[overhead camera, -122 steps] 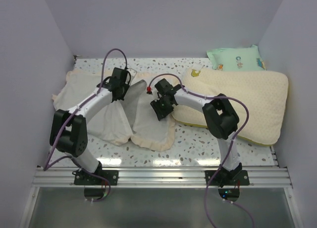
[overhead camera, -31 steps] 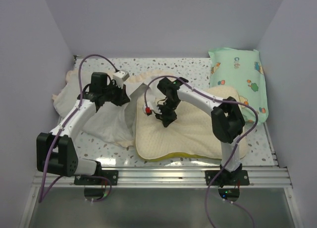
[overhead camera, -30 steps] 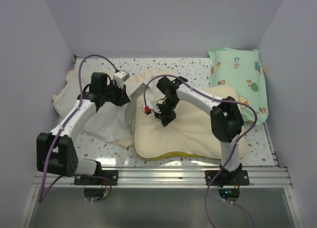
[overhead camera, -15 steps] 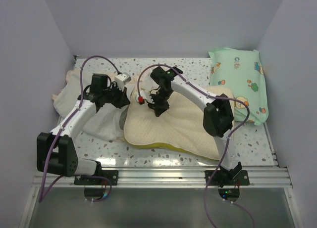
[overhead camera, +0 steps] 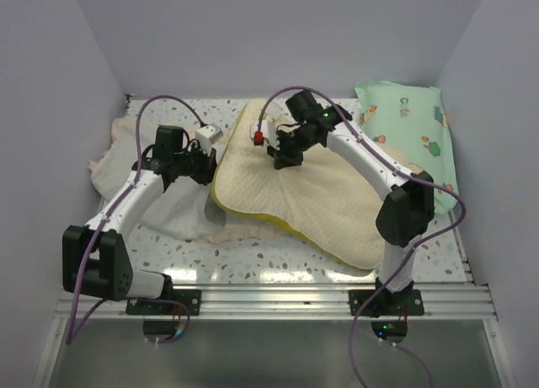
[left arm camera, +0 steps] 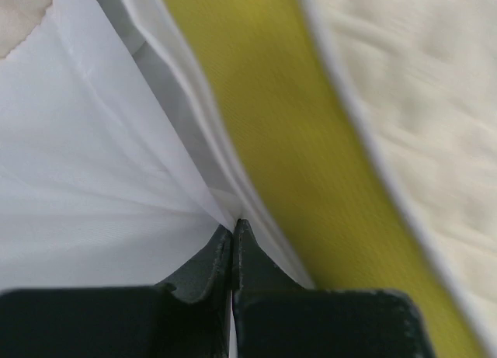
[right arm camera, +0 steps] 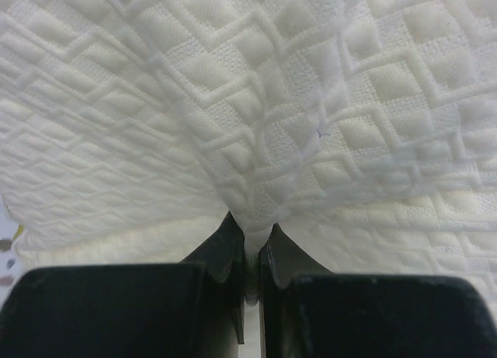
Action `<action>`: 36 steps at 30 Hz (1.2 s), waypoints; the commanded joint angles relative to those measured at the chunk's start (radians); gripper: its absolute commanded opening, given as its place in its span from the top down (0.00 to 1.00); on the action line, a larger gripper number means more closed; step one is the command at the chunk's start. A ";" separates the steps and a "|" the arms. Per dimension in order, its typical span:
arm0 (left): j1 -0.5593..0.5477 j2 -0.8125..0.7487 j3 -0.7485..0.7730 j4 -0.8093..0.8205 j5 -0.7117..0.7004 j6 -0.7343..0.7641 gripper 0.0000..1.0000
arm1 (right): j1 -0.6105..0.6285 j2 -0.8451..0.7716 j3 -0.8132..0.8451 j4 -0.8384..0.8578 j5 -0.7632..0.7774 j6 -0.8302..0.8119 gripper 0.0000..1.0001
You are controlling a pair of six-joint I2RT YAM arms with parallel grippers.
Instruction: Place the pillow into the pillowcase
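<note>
Top view first: speckled terrazzo table (overhead camera: pixel 261 257) boxed in by plain lavender walls (overhead camera: pixel 269 43), with a metal rail (overhead camera: pixel 269 300) along the near edge where the arm bases bolt on. A mint-green cartoon-print pillow (overhead camera: pixel 408 131) sits in the far right corner, leaning toward the wall. The pillow (overhead camera: pixel 328 207) is sprawled across the middle and right of the table, and its left end looks lifted. The pillowcase (overhead camera: pixel 181 207) is bunched up on the left, partly under the left arm, and the pillow's left edge sits right against it, overlapping it a bit at the near side. The left gripper (overhead camera: pixel 208 171) is down in the pillowcase fabric just beside that pillow edge. The right gripper (overhead camera: pixel 282 158) is on top of the pillow near its far-left corner.

Left wrist cam: the fingers (left arm camera: pixel 221 261) are squeezed tight together on a thin white layer of pillowcase cloth. The pillow's bright yellow edge runs diagonally right next to them, with the cream quilted face beyond it.

Right wrist cam: nothing but quilted cream fabric. The jaws are nearly closed, pinching a ridge of the pillow's cover that puckers up between the fingertips (right arm camera: pixel 233 245).
</note>
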 commanded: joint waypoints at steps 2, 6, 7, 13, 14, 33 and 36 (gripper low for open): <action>-0.003 -0.018 0.017 0.030 0.060 -0.061 1.00 | 0.019 0.000 -0.091 0.390 0.205 0.236 1.00; 0.000 0.015 0.036 0.072 0.070 -0.157 1.00 | 0.050 -0.009 -0.247 0.650 0.433 0.392 1.00; 0.001 0.019 0.039 0.095 0.064 -0.200 1.00 | 0.055 -0.008 -0.261 0.685 0.457 0.416 1.00; 0.017 0.030 0.065 0.164 0.037 -0.303 1.00 | 0.081 -0.046 -0.425 0.829 0.606 0.538 1.00; 0.017 0.027 0.065 0.184 0.039 -0.311 1.00 | 0.085 -0.046 -0.438 0.838 0.623 0.554 1.00; 0.017 0.024 0.008 0.299 0.037 -0.419 1.00 | 0.308 -0.177 -0.645 0.798 0.200 0.369 1.00; 0.017 0.012 0.001 0.297 0.002 -0.411 1.00 | 0.289 -0.160 -0.643 0.690 0.088 0.214 1.00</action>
